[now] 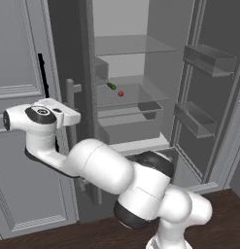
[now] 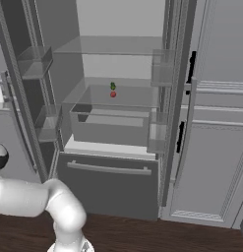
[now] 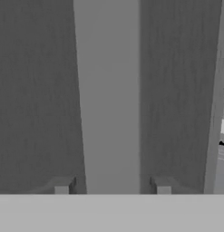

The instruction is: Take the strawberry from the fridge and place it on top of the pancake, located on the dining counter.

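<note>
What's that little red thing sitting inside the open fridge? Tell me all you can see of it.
That is the strawberry, a tiny round red fruit with a plain, smooth look. It rests on a glass shelf in the middle of the fridge, about midway front to back, above a clear drawer. Just behind it lies a small dark green item, close by; whether they touch is too small to tell. Nothing grips it.

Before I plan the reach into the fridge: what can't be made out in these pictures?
- Gripper in the hand view: only the fingertips either side of the door handle; touching or apart, cannot tell.
- Green item behind the strawberry: too small to identify.
- Fridge top: cut off by the frame edge in both base views.
- Lower drawer contents: hidden behind its front.
</note>
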